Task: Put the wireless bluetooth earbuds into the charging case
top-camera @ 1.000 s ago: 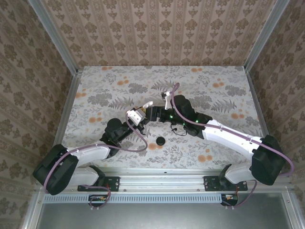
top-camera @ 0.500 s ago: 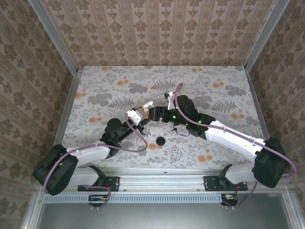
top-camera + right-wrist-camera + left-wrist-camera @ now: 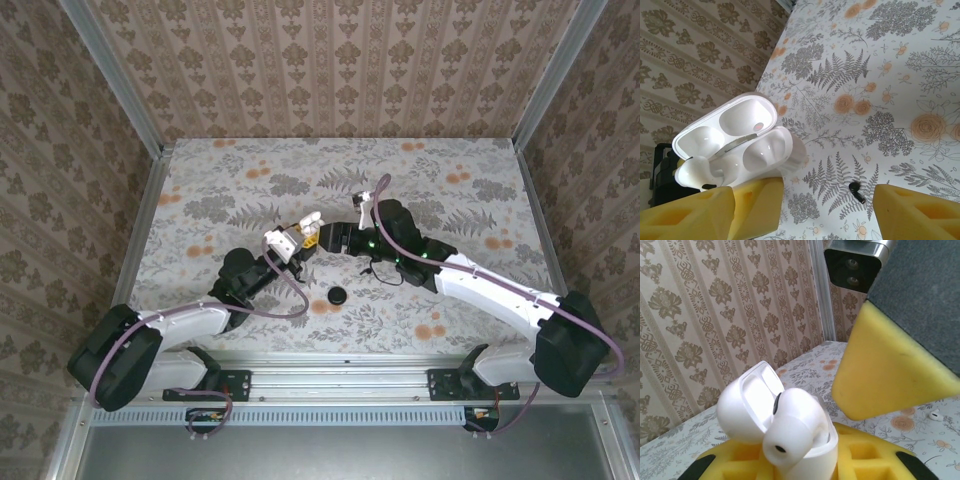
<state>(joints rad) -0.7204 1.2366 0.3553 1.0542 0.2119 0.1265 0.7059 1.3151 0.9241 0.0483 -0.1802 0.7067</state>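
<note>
The left gripper (image 3: 800, 465) clamps the open glossy white charging case (image 3: 747, 400) with one tiny white earbud (image 3: 790, 435) seated, while the right gripper (image 3: 810, 215) gapes empty and the other earbud (image 3: 935, 415) waits on the floral table (image 3: 940, 442).

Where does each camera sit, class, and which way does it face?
Top external: above and behind the bases, looking down on the table; both arms show, left gripper and right gripper close together mid-table.
Left wrist: looks over its own yellow fingers at the open charging case, wall beyond.
Right wrist: looks down between its own fingers at the floral tabletop.
Shared: both wrist views show the open case.
</note>
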